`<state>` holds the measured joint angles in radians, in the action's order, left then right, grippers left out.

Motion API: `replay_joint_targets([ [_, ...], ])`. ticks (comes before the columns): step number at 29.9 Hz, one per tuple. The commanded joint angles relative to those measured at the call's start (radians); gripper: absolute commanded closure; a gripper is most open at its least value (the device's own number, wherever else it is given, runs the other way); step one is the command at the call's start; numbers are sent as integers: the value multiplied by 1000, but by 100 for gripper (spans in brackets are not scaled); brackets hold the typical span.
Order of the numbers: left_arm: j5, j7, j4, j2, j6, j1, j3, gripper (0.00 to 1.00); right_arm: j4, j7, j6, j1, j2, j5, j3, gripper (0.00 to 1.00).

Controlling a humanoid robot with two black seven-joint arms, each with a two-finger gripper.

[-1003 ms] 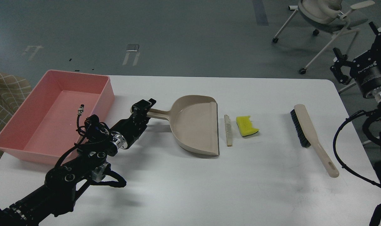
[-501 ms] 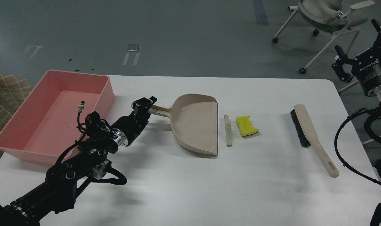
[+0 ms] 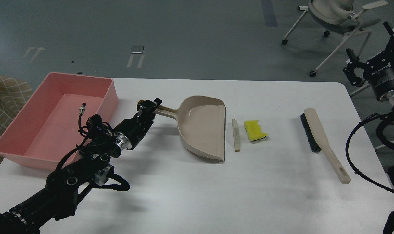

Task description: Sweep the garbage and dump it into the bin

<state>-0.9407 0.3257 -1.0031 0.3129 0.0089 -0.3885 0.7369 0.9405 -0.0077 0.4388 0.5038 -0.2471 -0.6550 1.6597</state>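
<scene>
garbage (image 3: 250,131) lies on the worktop (image 3: 197,195) just right of the dustpan (image 3: 201,130) lip; left end effector (image 3: 147,109) pinches the dustpan handle; brush (image 3: 320,139) lies nearer the right end effector (image 3: 354,70), whose fingers look spread.

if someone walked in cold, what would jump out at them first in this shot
Probably the big pink bin on the table's left edge, empty inside. Next, the left end effector gripping the handle of the beige dustpan at mid-table, its mouth facing a whitish slice and a yellow sponge chunk. Further right, a beige brush lies untouched, while the right end effector hangs off the table's right edge.
</scene>
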Motion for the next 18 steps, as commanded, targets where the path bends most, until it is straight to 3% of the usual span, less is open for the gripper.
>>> replay_joint_targets([
  [1,0,10,0,0,-1,0,1,84,-2,0,0,-1,2,0,0,0],
  [12,-9,9,-17,-11,52,-4,-1,85,14,2,-3,9,-9,-21,-14,0],
  [18,-15,10,-17,2,52,-4,-1,84,202,2,1,-37,-141,-242,-43,0],
])
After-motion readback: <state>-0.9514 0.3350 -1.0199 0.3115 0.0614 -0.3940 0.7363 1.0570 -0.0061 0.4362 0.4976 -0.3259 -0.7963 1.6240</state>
